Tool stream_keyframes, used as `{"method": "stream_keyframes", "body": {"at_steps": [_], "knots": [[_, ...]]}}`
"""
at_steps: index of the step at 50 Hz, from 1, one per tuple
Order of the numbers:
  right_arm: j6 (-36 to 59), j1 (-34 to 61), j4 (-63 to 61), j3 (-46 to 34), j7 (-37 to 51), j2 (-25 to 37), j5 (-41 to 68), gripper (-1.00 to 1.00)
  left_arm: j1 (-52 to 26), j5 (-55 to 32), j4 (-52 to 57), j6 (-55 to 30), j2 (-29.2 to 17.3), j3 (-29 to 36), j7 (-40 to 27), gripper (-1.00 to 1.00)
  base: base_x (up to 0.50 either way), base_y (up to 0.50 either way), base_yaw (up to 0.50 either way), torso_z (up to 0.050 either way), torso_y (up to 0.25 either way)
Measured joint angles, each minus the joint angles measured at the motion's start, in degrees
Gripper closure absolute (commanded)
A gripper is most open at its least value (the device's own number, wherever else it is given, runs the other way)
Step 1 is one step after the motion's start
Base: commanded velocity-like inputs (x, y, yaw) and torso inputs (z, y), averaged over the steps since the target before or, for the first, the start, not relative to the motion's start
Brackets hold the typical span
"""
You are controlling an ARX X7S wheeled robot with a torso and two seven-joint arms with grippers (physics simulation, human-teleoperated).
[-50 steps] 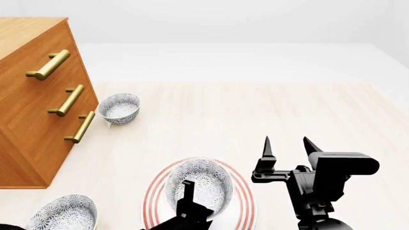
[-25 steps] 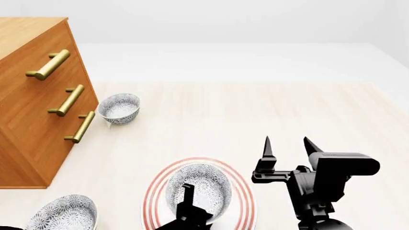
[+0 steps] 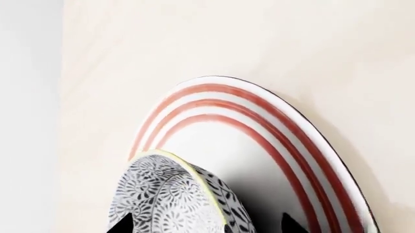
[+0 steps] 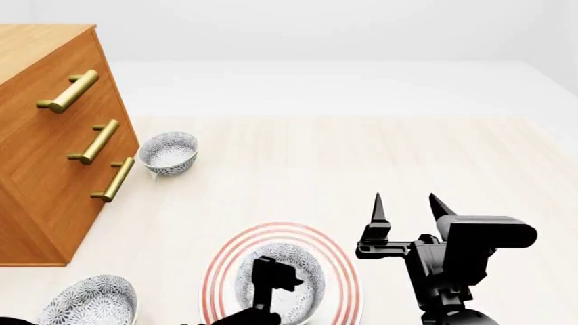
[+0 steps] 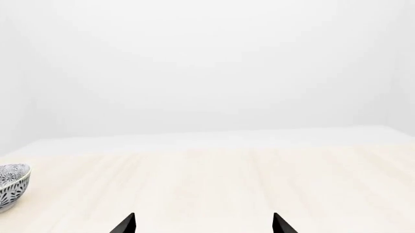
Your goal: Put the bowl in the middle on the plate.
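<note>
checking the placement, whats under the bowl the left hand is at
The plate lies under the bowl; its red rings show on its left, far and right sides. The left hand covers the bowl's near side, and whether the bowl touches the plate is hidden.

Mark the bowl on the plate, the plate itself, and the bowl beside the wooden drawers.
bowl on the plate (image 4: 291, 265): head view, on its patterned inside.
plate (image 4: 342, 265): head view, on the red-ringed rim at its right side.
bowl beside the drawers (image 4: 169, 152): head view, on its pale inside.

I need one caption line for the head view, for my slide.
Left gripper over the bowl on the plate; right gripper open.
</note>
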Motion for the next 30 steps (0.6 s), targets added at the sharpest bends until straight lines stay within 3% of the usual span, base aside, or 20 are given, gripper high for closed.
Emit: {"method": "stream_keyframes", "body": {"at_steps": [5, 16, 30], "knots": [[-0.03, 0.00, -0.05, -0.09, 0.11, 0.09, 0.07, -1.00, -0.27, -6.46, 4.68, -3.05, -0.63, -6.75, 3.76, -1.00, 0.00, 0.00, 0.00, 0.000, 0.000], [0.08, 0.13, -0.26, -0.34, 0.37, 0.31, 0.23, -1.00, -1.87, -23.85, 12.04, -13.71, 0.09, -29.27, 10.42, -1.00, 0.00, 0.00, 0.00, 0.000, 0.000], [-0.01, 0.11, -0.39, -0.50, 0.61, 0.59, 0.48, -1.00, -3.79, -38.73, 10.96, -21.57, 3.24, -57.93, 9.44, -1.00, 0.00, 0.00, 0.00, 0.000, 0.000]]}}
